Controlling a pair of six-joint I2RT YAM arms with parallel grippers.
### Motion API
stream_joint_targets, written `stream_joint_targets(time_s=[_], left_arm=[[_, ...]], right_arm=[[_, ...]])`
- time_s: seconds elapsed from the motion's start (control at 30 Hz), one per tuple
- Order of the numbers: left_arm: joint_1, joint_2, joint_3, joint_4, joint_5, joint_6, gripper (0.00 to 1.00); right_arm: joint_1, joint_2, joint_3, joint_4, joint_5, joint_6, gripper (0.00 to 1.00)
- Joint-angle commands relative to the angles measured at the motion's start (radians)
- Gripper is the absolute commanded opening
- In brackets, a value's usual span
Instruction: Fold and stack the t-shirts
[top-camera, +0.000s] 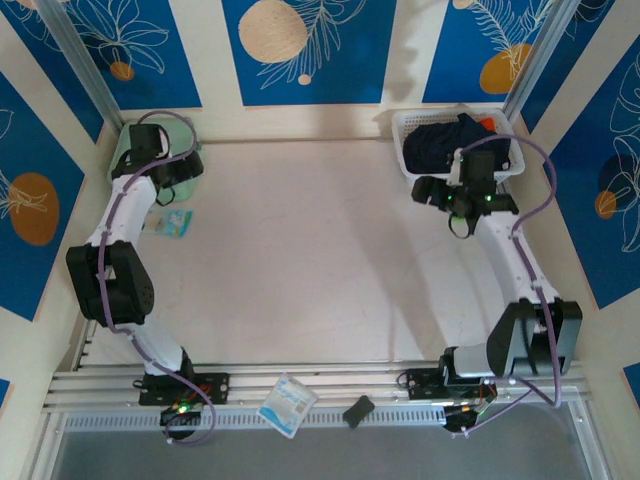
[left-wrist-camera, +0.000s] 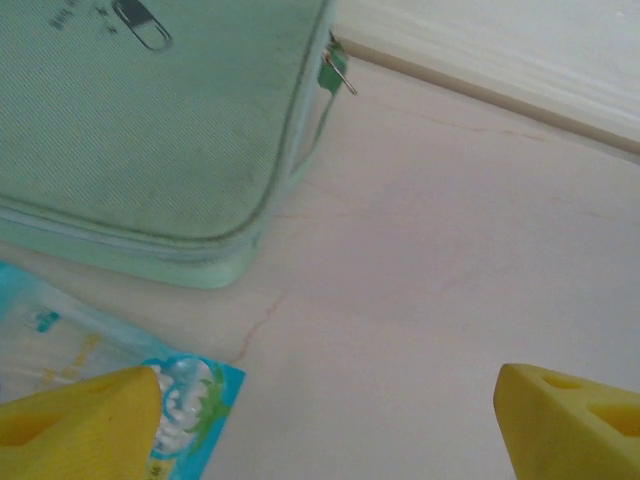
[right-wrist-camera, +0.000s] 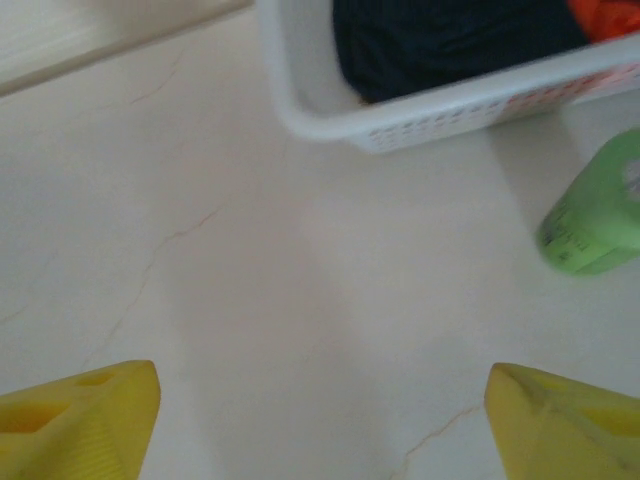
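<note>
At the far right corner of the table (top-camera: 300, 260), we find a white basket (top-camera: 400, 135) holding both t-shirts: the navy t-shirt (top-camera: 445, 145) bundled uppermost and the orange t-shirt (top-camera: 487, 123) showing at the far edge. Neither is out or folded yet. The right gripper (right-wrist-camera: 320, 420) hovers just short of the basket's near wall, jaws apart and empty. The left gripper (left-wrist-camera: 330, 425), jaws likewise apart, sits far left beside the pale green zipped case (left-wrist-camera: 130, 130) and a blue packet (left-wrist-camera: 190, 400). We judge the step in hand to be lifting out the navy shirt: reach over the rim, pinch a loose fold, and lift straight so the basket is not dragged. The right wrist view supplies a green bottle (right-wrist-camera: 595, 215) just beside the basket, which is worth avoiding. The overhead view supplies the layout of both arms.
</note>
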Motion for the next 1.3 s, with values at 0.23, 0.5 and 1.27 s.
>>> stream_joint_targets(time_s=[0.23,0.5,1.27], left_arm=[[-0.009,-0.114,-0.137,0.053,0.067,-0.014,0.88],[-0.021,-0.113,-0.136,0.061,0.083,-0.007,0.88],[-0.074,-0.142,-0.138,0.024,0.011,0.055,0.88]], right_arm=[[-0.112,0.566,0.646,-0.158,0.008,-0.057,0.74],[-0.115,1.063,1.311,-0.389,0.034,-0.118,0.71],[-0.08,1.211,1.517,-0.329,-0.028,-0.042,0.0]])
